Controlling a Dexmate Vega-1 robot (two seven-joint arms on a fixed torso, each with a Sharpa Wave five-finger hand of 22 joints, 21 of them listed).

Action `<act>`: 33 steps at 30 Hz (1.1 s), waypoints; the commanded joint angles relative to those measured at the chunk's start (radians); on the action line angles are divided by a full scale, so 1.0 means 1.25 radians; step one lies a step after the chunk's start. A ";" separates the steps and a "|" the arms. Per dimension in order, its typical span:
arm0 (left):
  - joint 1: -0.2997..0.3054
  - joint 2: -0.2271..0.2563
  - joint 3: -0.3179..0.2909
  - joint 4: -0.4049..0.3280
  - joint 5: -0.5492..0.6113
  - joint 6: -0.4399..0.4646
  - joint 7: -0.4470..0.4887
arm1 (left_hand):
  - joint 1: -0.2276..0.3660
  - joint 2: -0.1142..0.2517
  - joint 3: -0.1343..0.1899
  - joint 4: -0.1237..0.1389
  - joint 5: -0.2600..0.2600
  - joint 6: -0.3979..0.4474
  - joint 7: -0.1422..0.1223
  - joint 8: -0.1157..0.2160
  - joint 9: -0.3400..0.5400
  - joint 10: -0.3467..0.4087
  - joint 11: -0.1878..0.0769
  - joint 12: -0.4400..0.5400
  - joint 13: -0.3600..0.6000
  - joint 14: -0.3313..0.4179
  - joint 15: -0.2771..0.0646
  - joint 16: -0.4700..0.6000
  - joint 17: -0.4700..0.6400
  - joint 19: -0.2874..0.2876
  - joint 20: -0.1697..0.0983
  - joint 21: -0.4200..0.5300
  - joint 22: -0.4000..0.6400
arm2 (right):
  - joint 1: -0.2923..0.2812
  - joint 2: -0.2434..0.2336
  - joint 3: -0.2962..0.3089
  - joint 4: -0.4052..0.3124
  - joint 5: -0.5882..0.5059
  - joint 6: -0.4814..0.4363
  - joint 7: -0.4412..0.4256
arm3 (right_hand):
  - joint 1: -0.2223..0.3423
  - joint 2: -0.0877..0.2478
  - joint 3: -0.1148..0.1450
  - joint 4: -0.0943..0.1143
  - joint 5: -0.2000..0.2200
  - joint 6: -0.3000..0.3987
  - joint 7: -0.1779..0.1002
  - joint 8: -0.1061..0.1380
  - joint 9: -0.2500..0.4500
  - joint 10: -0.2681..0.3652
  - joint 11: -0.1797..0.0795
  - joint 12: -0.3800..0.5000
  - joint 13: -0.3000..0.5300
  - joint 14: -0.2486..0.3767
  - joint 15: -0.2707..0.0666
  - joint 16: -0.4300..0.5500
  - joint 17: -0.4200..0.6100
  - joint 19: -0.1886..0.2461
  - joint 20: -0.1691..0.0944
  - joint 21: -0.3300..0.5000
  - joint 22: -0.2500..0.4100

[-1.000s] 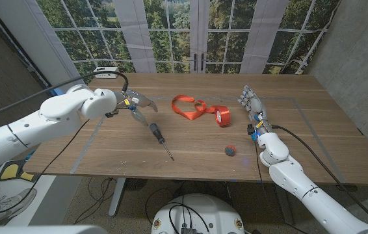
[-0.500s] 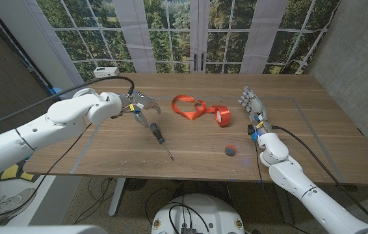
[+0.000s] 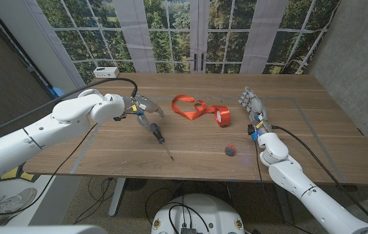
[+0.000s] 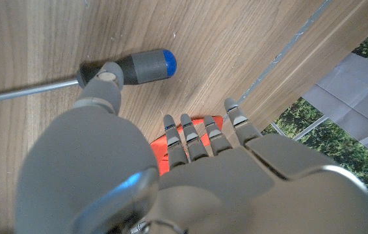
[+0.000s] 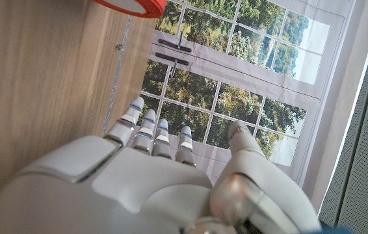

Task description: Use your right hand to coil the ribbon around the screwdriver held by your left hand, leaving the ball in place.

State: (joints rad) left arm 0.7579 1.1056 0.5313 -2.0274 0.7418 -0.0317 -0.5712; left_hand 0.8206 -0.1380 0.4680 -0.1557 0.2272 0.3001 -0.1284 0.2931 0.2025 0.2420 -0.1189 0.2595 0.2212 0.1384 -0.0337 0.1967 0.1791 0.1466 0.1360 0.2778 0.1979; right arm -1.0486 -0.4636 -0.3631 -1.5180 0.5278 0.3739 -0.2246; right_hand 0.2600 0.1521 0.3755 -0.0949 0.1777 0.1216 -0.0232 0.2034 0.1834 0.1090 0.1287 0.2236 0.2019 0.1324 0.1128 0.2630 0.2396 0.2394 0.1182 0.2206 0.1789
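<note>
Your left robot hand point(image 3: 142, 108) hovers over the desk point(image 3: 197, 156) with its fingers spread apart and nothing in its grasp; in the left wrist view the thumb tip point(image 4: 104, 83) sits right over the dark collar of the screwdriver point(image 3: 160, 137), though you cannot tell from these frames whether it actually touches. The screwdriver lies flat on the wood, its black handle with the blue cap point(image 4: 165, 61) pointing toward the left robot hand and its thin metal shaft point(image 4: 28, 91) running toward the near edge of the desk. The orange-red ribbon point(image 3: 194, 107) lies loosely looped on the desk beyond the screwdriver, toward the windows, and its rolled end point(image 3: 222, 116) stands nearer your right side. The small ball point(image 3: 230, 150), dark grey with a red patch, rests on the desk near the front edge, between the screwdriver tip and your right arm. Your right robot hand point(image 3: 251, 104) stands at the right of the desk with its fingers extended and holding nothing. A small white box point(image 3: 106, 71) sits at the far left corner of the desk.
</note>
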 commanded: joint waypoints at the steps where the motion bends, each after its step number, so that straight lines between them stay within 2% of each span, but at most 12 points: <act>1: -0.025 -0.033 0.026 0.043 -0.022 -0.045 0.009 | 0.011 -0.004 -0.008 0.000 0.008 0.010 0.001 0.002 0.004 0.013 0.001 0.002 0.004 0.005 -0.002 0.001 0.002 0.008 0.004 -0.001 0.003 | 0.009 0.000 -0.002 0.009 -0.001 -0.006 0.001 | -0.007 -0.003 -0.001 0.007 0.001 0.007 -0.002 -0.002 0.003 0.009 0.001 0.000 0.004 0.001 0.005 0.004 0.003 0.002 0.003 -0.004 0.004; 5: -0.040 -0.045 0.039 0.053 -0.031 -0.056 -0.012 | 0.015 -0.001 -0.012 0.001 0.011 0.013 0.005 0.002 0.004 0.017 0.005 0.003 0.005 0.009 0.002 0.002 0.001 0.013 0.008 0.000 0.003 | 0.013 0.004 -0.002 0.014 0.004 -0.005 0.005 | -0.009 -0.003 -0.001 0.008 0.001 0.008 -0.002 -0.002 0.003 0.009 0.003 0.000 0.004 0.002 0.006 0.004 0.003 0.001 0.004 -0.005 0.004; 11: -0.037 -0.048 0.049 0.063 -0.018 -0.067 0.006 | 0.026 0.007 -0.017 0.003 0.017 0.026 0.004 0.005 0.005 0.026 0.005 0.005 0.006 0.019 -0.004 0.004 0.001 0.017 0.006 0.001 0.003 | 0.013 0.006 -0.001 0.021 0.005 -0.003 0.001 | -0.009 -0.004 -0.002 0.008 0.001 0.009 -0.001 -0.002 0.003 0.010 0.002 -0.001 0.004 0.002 0.007 0.004 0.004 0.001 0.004 -0.005 0.004; 12: -0.043 -0.049 0.055 0.063 -0.010 -0.067 -0.009 | 0.027 0.008 -0.017 0.003 0.017 0.028 0.002 0.006 0.005 0.027 0.005 0.005 0.006 0.020 -0.005 0.005 0.001 0.018 0.006 0.002 0.003 | 0.014 0.007 0.000 0.025 0.006 0.003 0.005 | -0.009 -0.004 -0.002 0.008 0.001 0.009 -0.002 -0.002 0.003 0.009 0.001 -0.001 0.004 0.002 0.007 0.004 0.004 0.001 0.004 -0.005 0.004; 14: -0.035 -0.044 0.056 0.056 0.017 -0.061 0.008 | 0.032 0.011 -0.018 0.004 0.019 0.032 0.004 0.007 0.005 0.031 0.006 0.006 0.006 0.022 -0.003 0.005 0.001 0.020 0.008 0.002 0.004 | 0.013 0.005 0.000 0.021 0.003 -0.005 -0.002 | -0.010 -0.004 -0.002 0.008 0.001 0.009 -0.002 -0.002 0.003 0.009 0.003 -0.001 0.004 0.002 0.006 0.004 0.004 0.001 0.005 -0.005 0.004; 17: -0.046 -0.051 0.055 0.064 -0.005 -0.056 -0.021 | 0.039 0.015 -0.021 0.004 0.022 0.041 0.005 0.009 0.006 0.044 0.004 0.011 0.007 0.027 -0.004 0.006 0.001 0.022 0.007 0.002 0.004 | 0.016 0.009 0.001 0.029 0.012 0.000 0.005 | -0.011 -0.004 -0.003 0.009 0.001 0.009 -0.001 -0.002 0.003 0.010 0.004 -0.001 0.004 0.002 0.006 0.004 0.004 0.001 0.005 -0.005 0.004; 20: -0.059 -0.052 0.063 0.054 0.020 -0.044 -0.050 | 0.042 0.017 -0.022 0.004 0.023 0.044 0.006 0.010 0.006 0.047 0.006 0.011 0.008 0.028 -0.004 0.006 0.001 0.023 0.008 0.003 0.004 | 0.022 0.010 -0.001 0.029 0.012 -0.009 0.004 | -0.012 -0.004 -0.003 0.010 0.001 0.009 -0.002 -0.003 0.003 0.011 0.004 -0.001 0.004 0.002 0.006 0.004 0.004 0.001 0.004 -0.005 0.004; 22: -0.052 -0.048 0.064 0.048 0.052 -0.041 -0.028 | 0.046 0.018 -0.024 0.004 0.025 0.040 0.008 0.007 0.006 0.046 0.008 0.010 0.008 0.026 -0.002 0.004 0.001 0.022 0.010 0.002 0.004 | 0.023 0.011 -0.001 0.024 0.016 -0.024 -0.005 | -0.013 -0.003 -0.003 0.011 0.002 0.009 -0.001 -0.003 0.003 0.011 0.004 -0.001 0.004 0.002 0.006 0.004 0.005 0.001 0.005 -0.005 0.004; 24: -0.059 -0.052 0.073 0.049 0.075 -0.037 -0.044 | 0.049 0.019 -0.024 0.003 0.027 0.035 0.009 0.005 0.006 0.046 0.010 0.010 0.009 0.025 0.001 0.003 0.001 0.021 0.013 0.001 0.004 | 0.031 0.013 -0.004 0.039 0.016 -0.011 0.012 | -0.014 -0.003 -0.003 0.012 0.002 0.009 -0.001 -0.003 0.003 0.011 0.004 -0.001 0.004 0.002 0.006 0.004 0.005 0.001 0.004 -0.005 0.005; 27: -0.061 -0.061 0.074 0.068 0.047 -0.051 -0.042 | 0.052 0.020 -0.025 0.003 0.028 0.034 0.010 0.004 0.007 0.045 0.012 0.010 0.009 0.024 0.003 0.003 0.001 0.021 0.014 0.001 0.004 | 0.034 0.014 -0.006 0.042 0.013 -0.010 0.010 | -0.016 -0.001 -0.003 0.014 0.002 0.010 -0.001 -0.003 0.003 0.012 0.004 -0.001 0.004 0.003 0.006 0.005 0.006 0.002 0.004 -0.004 0.005; 29: -0.048 -0.053 0.079 0.061 0.098 -0.056 0.007 | 0.055 0.020 -0.027 0.003 0.030 0.041 0.010 0.006 0.007 0.046 0.011 0.010 0.010 0.025 0.002 0.003 0.001 0.021 0.014 0.001 0.004 | 0.034 0.013 -0.006 0.043 0.008 -0.011 0.004 | -0.017 -0.001 -0.004 0.015 0.002 0.010 0.000 -0.003 0.003 0.012 0.004 -0.001 0.004 0.003 0.006 0.005 0.006 0.002 0.004 -0.004 0.005; 33: -0.043 -0.058 0.078 0.077 0.099 -0.067 0.034 | 0.065 0.023 -0.031 0.003 0.035 0.053 0.010 0.009 0.008 0.059 0.005 0.014 0.011 0.036 -0.005 0.006 0.000 0.029 0.008 0.004 0.004 | 0.037 0.015 -0.006 0.049 0.011 -0.008 0.008 | -0.020 -0.002 -0.005 0.017 0.001 0.011 0.000 -0.003 0.003 0.011 0.005 -0.002 0.004 0.002 0.006 0.004 0.007 0.002 0.004 -0.004 0.005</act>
State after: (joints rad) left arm 0.6940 1.0413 0.6147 -1.9548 0.7981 -0.0932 -0.6010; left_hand 0.8851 -0.1078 0.4328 -0.1521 0.2632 0.3545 -0.1158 0.3010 0.2072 0.3058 -0.1090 0.2672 0.2304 0.1681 -0.0381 0.1967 0.1767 0.1703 0.1487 0.2778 0.1976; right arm -1.0167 -0.4496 -0.3665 -1.4770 0.5408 0.3617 -0.2208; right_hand 0.2435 0.1514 0.3671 -0.0784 0.1777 0.1253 -0.0270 0.2035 0.1834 0.1199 0.1323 0.2236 0.2019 0.1359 0.1163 0.2630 0.2443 0.2394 0.1182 0.2206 0.1789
